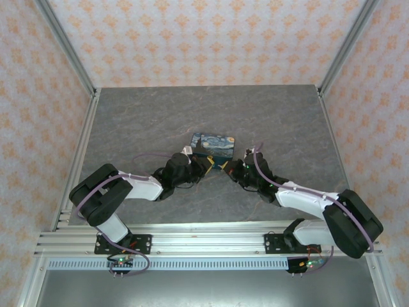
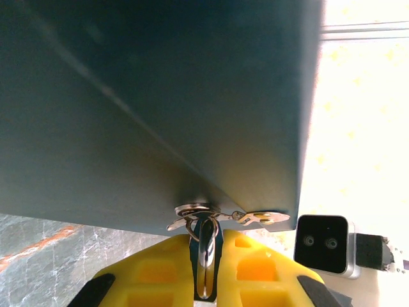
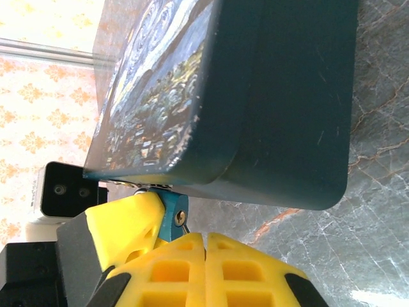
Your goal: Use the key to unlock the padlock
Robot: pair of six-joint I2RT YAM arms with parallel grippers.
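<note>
The padlock (image 3: pixel 169 216) is a small blue body hanging at the lower edge of the painted box (image 3: pixel 275 96), its keyhole facing the right wrist camera. My left gripper (image 2: pixel 206 240) is shut on the padlock (image 2: pixel 206 256), which stands edge-on between its yellow fingers (image 2: pixel 156 268) under the box's silver hasp (image 2: pixel 192 211). My right gripper (image 3: pixel 204 238) is shut, and a thin metal shaft of the key (image 3: pixel 186 225) runs from the keyhole into its pinched fingertips. The rest of the key is hidden. From above, both grippers (image 1: pixel 206 165) (image 1: pixel 230 167) meet at the near side of the box (image 1: pixel 214 144).
The box lies mid-table on the grey marbled tabletop (image 1: pixel 160 115). A flat silver metal piece (image 2: pixel 265 219) sticks out sideways from the hasp. Patterned walls (image 1: pixel 38 96) and metal posts close in the table. Grey surface spreads behind and beside the box.
</note>
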